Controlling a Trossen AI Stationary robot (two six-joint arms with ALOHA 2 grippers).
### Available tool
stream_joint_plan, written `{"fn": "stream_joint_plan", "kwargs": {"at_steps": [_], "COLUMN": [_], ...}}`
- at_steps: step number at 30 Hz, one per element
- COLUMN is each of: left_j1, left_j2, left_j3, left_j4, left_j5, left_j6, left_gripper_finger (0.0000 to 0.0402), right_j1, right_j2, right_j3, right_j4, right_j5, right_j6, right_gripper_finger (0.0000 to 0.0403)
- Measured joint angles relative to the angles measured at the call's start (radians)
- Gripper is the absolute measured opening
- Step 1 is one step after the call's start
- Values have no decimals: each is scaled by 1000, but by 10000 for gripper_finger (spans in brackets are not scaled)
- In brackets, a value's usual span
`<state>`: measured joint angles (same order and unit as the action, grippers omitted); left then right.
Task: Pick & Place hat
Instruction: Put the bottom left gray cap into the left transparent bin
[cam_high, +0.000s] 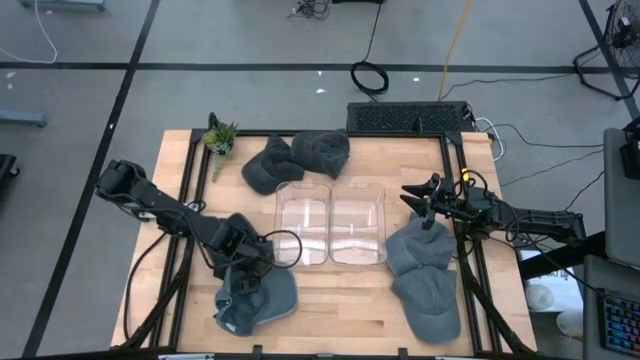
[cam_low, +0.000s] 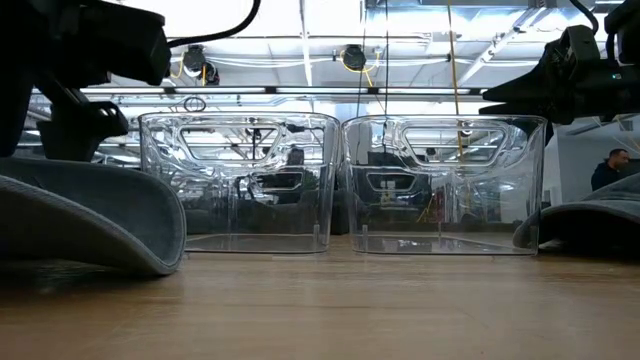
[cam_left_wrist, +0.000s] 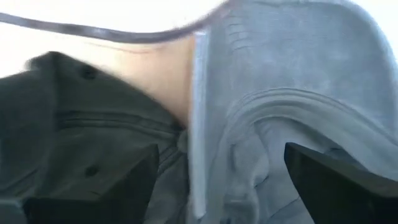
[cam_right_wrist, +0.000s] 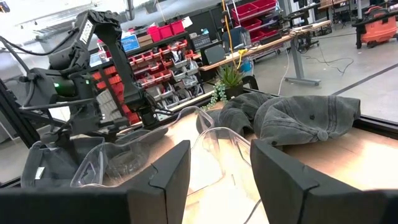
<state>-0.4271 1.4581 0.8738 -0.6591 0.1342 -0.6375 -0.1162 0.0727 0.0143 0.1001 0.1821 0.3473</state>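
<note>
A blue-grey cap (cam_high: 258, 300) lies on the table near its front left, seen in the low view (cam_low: 90, 215) as a brim resting on the wood. My left gripper (cam_high: 246, 266) is open right above its far edge. In the left wrist view (cam_left_wrist: 217, 180) the two fingers stand wide apart over the cap's cloth (cam_left_wrist: 280, 93). My right gripper (cam_high: 420, 196) is open and empty above the far end of a grey cap (cam_high: 420, 245) at the right. Another grey cap (cam_high: 428, 300) lies nearer the front edge. My left gripper comes at the cap from above, slanting toward the near edge, with one finger (cam_left_wrist: 130, 180) on each side of a fold of cloth (cam_left_wrist: 205, 143). Whether the fingertips touch the cloth, I cannot tell.
Two clear plastic bins (cam_high: 303, 225) (cam_high: 358, 225) stand side by side at the table's middle. Two dark grey caps (cam_high: 270, 165) (cam_high: 322, 150) and a small potted plant (cam_high: 220, 138) are at the far edge. A person (cam_low: 615, 165) shows in the room behind.
</note>
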Motion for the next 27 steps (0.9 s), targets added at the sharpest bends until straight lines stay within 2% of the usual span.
{"fn": "stream_joint_plan", "kwargs": {"at_steps": [5, 15, 16, 21, 27], "left_j1": [0, 19, 19, 19, 19], "left_j2": [0, 0, 0, 0, 0], "left_j3": [-4, -36, -42, -77, -79], "left_j4": [6, 39, 52, 114, 112], "left_j5": [-16, -28, -21, 15, 34], "left_j6": [19, 58, 56, 33, 26], "left_gripper_finger": [270, 35, 20, 25, 10], "right_j1": [0, 0, 0, 0, 0], "right_j2": [0, 0, 0, 0, 0], "right_j3": [0, 0, 0, 0, 0], "right_j4": [0, 0, 0, 0, 0], "right_j5": [0, 0, 0, 0, 0], "right_j6": [0, 0, 0, 0, 0], "right_gripper_finger": [155, 155, 155, 155, 155]}}
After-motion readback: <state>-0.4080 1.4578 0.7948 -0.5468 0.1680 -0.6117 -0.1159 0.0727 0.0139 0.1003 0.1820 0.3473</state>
